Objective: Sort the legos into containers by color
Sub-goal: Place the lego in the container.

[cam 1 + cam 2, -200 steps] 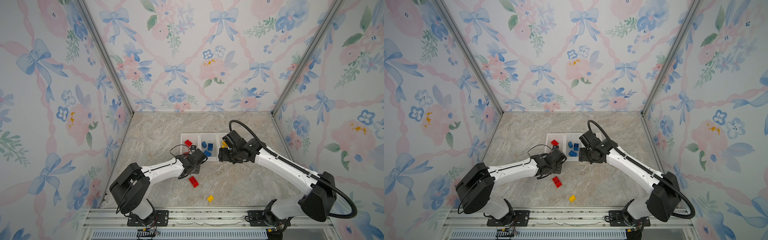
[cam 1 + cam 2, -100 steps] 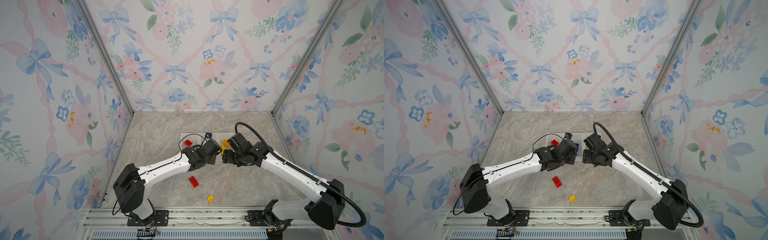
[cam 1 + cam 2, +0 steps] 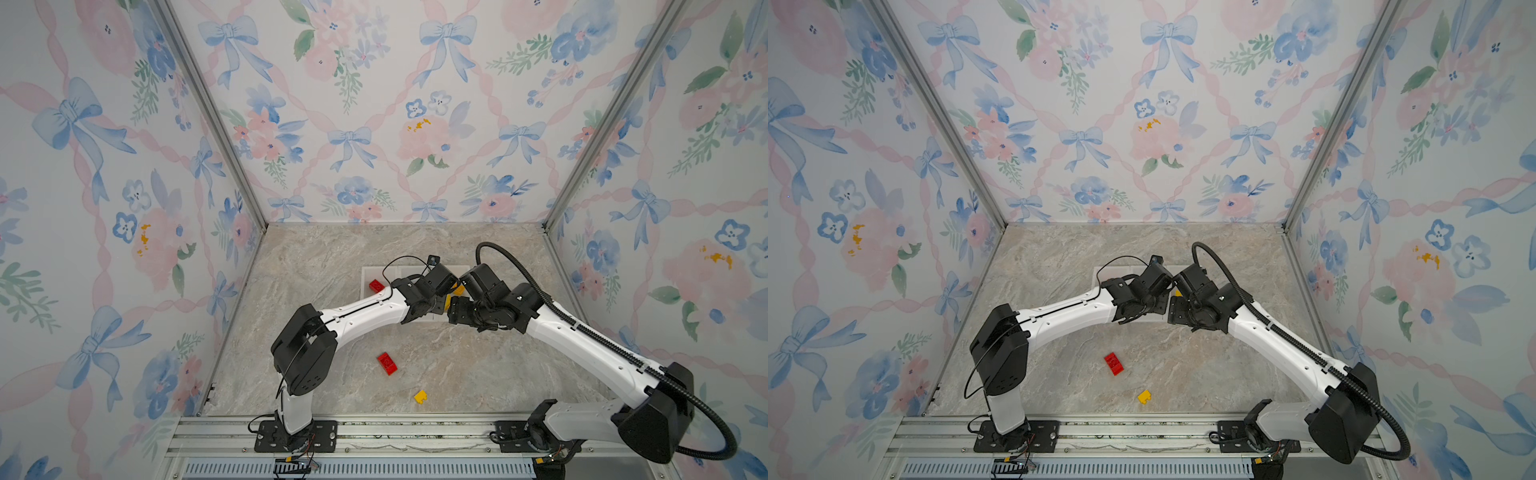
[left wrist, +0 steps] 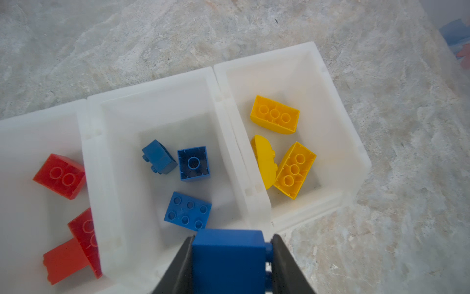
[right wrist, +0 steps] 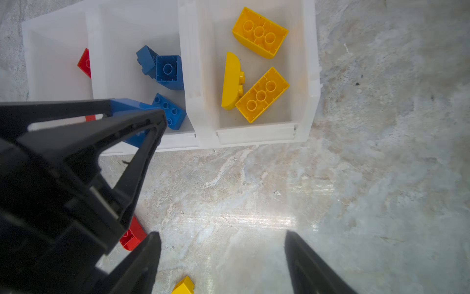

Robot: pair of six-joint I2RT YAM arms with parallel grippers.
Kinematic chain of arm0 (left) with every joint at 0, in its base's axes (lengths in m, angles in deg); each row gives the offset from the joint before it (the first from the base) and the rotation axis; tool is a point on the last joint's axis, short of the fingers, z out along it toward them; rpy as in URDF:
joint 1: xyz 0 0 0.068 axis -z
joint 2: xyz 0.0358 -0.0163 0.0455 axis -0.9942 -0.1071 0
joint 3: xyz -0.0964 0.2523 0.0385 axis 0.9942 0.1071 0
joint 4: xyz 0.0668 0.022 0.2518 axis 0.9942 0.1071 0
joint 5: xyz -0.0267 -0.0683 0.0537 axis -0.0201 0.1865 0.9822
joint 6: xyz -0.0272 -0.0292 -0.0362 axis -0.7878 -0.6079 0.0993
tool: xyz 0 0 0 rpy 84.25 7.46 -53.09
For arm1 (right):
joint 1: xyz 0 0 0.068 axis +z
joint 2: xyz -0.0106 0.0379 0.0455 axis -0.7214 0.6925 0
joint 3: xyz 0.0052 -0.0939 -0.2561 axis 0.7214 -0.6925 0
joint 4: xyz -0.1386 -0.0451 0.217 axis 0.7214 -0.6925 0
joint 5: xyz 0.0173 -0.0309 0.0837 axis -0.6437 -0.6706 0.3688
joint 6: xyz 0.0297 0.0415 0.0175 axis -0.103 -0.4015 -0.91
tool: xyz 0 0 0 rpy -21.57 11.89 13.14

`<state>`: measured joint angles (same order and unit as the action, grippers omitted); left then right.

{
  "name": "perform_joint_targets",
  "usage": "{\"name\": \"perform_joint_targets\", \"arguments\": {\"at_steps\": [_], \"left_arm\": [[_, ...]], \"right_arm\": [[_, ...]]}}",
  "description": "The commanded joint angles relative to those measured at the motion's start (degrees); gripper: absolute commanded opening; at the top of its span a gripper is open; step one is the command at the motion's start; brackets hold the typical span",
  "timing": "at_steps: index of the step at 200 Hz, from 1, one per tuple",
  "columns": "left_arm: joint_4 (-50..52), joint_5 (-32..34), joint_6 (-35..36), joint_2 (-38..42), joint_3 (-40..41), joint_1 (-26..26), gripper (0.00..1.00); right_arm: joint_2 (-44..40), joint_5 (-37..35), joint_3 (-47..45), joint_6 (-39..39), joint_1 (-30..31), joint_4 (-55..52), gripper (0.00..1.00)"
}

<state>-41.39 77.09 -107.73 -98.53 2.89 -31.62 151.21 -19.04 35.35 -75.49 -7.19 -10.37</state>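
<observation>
The containers are three joined white bins. In the left wrist view one end bin holds red legos, the middle one blue legos and the other end bin yellow legos. My left gripper is shut on a blue brick above the middle bin's near wall. My right gripper is open and empty above bare table, in front of the yellow bin. A red brick and a yellow brick lie loose on the table.
In both top views the two arms meet over the bins and hide most of them; a bin rim shows. The two wrists are almost touching. Floral walls close in the marble table on three sides.
My left arm has swung from the table in front of the bins to over the middle bin, carrying the blue brick. My right gripper has shifted slightly to the right and stayed open.
</observation>
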Motion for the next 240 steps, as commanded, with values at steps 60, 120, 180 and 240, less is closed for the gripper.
{"name": "perform_joint_targets", "arguments": {"at_steps": [60,120,180,240], "left_arm": [[0.66,1.31,1.18,-6.12,-0.77,-3.91,0.30],[0.67,1.89,0.64,-7.56,-1.82,-5.03,0.71],[0.68,1.36,-0.69,-1.66,0.29,-4.20,0.79],[0.86,-0.98,-6.50,7.86,10.01,-1.80,0.79]], "right_arm": [[0.01,0.49,-1.57,-0.59,-0.84,0.52,0.80],[0.76,1.05,-1.60,-0.61,-0.86,1.20,0.80],[0.63,1.40,-2.47,-1.16,-0.85,1.86,0.81],[0.15,1.84,-3.19,-1.11,-0.57,2.48,0.81]]}}
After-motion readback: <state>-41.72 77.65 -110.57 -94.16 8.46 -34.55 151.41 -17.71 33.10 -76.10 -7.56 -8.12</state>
